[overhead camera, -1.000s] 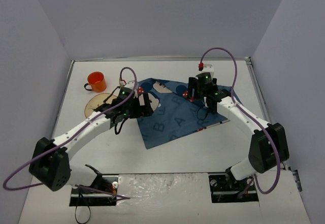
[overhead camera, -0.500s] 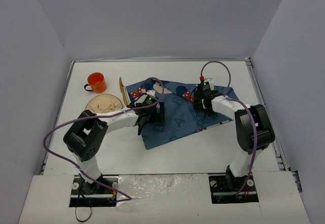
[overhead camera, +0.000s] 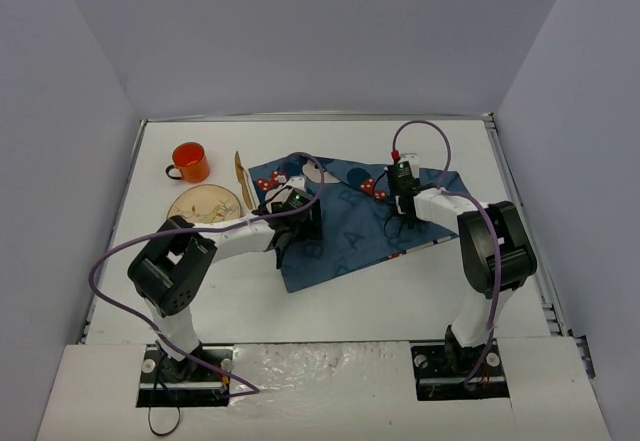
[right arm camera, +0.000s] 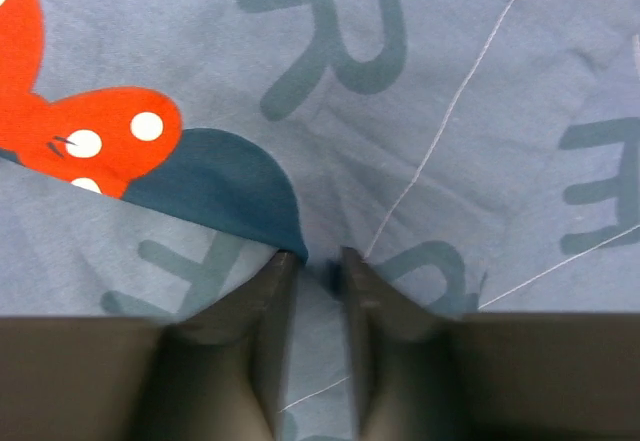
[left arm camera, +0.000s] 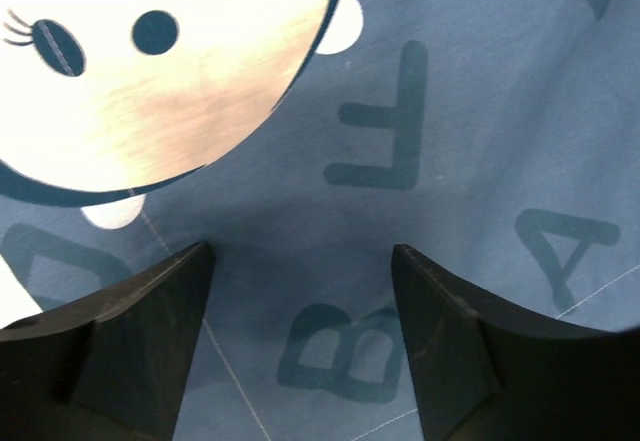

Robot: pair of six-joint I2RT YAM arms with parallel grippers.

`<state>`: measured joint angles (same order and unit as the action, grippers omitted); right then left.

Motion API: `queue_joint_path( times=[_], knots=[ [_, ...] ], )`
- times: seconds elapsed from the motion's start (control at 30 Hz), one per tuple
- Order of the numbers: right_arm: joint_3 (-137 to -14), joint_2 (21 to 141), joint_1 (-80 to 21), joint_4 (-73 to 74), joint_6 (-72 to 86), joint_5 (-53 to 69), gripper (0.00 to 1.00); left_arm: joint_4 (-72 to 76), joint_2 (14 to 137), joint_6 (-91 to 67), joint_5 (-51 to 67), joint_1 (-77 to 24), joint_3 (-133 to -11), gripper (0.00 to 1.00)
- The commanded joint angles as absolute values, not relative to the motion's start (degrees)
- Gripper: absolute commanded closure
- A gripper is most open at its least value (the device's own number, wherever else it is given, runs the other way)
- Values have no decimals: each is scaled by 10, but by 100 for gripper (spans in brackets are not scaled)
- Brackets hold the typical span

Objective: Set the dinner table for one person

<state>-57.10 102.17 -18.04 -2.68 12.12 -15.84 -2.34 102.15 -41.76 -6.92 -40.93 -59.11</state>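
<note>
The big white tabletop (overhead camera: 400,291) takes up the whole floor of the walled booth in front of the two arm bases. On it a blue mat (overhead camera: 340,231) printed with mouse faces and letters lies skewed, one corner pointing back toward the arms. An orange mug (overhead camera: 189,162), a plate (overhead camera: 203,205) and a yellowish utensil (overhead camera: 241,179) sit off to the left, the plate and utensil just beside the mat's edge.

The job in hand looks to be squaring up that mat. The right pincer (right arm camera: 318,256) is closed almost to nothing on a small ridge of cloth, with creases fanning out from the pinch, so I take it to have a hold of the fabric. The left pincer (left arm camera: 300,256) stands wide open low over the print near a mouse face; I can't tell whether its tips touch the cloth.

To do it well, I'd say the left one should press down or take its own pinch before anything is pulled — a one-sided drag would only bunch thin cloth like this. The pull should be low and slow, away from the plate and utensil, so the mat's edge doesn't sweep them — and the right grip is shallow enough that a jerk could slip it.
</note>
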Motion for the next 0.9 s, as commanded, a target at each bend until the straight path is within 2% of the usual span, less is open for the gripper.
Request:
queue_joint_path(
  times=[0.0,0.03,0.2,0.4,0.5,0.57,0.6,0.63,0.73,0.8,0.87],
  knots=[
    [-605,1010,-174,-30,120,-204,93,-59,1019,-438,-70,-409,-550,35],
    [-618,1009,-171,-19,120,-206,100,-61,1014,-436,-75,-409,-545,37],
    [-739,1023,-150,26,89,-214,100,-80,995,-412,-92,-409,-542,40],
    [-991,1127,-106,44,15,-210,100,-99,985,-389,-105,-409,-547,41],
    [-1111,1198,-87,45,7,-226,84,-106,986,-387,-106,-409,-551,41],
    [-1186,1247,-82,54,-1,-239,63,-106,989,-386,-105,-409,-558,41],
    [-1207,1254,-81,56,-11,-250,59,-108,990,-385,-105,-410,-562,41],
    [-1223,1255,-81,56,-15,-252,50,-108,990,-384,-104,-409,-564,41],
    [-1213,1232,-80,56,-15,-242,34,-107,989,-384,-100,-410,-564,41],
    [-1163,1198,-80,56,-8,-222,26,-108,988,-381,-102,-410,-566,41],
    [-1082,1160,-80,56,7,-213,24,-110,989,-378,-102,-410,-570,40]
  ],
)
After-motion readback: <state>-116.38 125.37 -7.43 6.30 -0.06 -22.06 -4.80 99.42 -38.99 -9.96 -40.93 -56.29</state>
